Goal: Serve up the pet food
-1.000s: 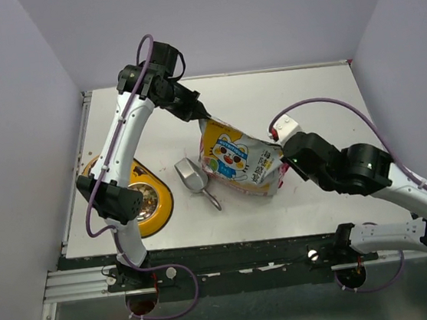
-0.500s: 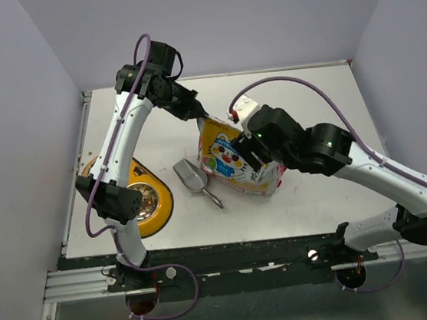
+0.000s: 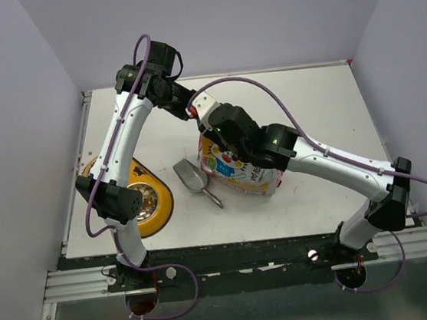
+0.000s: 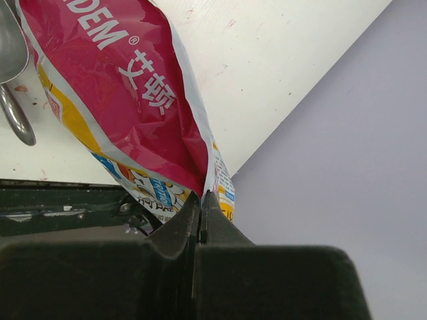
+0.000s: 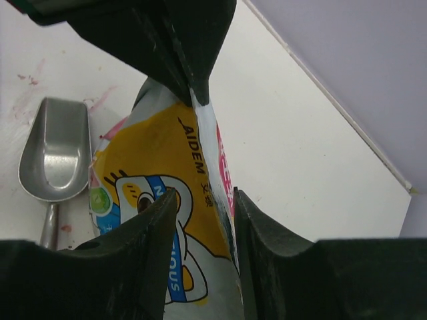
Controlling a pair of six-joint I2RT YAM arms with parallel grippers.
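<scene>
Left jaws pinching pet food bag [image 3: 236, 170] corner, right jaws seemingly open astride edge

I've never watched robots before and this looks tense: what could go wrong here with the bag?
The left gripper pinches the pet food bag by one top corner only; it may slip or tear. The right gripper, open around the bag's edge, sits close to the left one and could bump it.

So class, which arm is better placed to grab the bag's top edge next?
Right. The right gripper stands open astride the bag's top edge; the left gripper is shut on its corner.
</scene>
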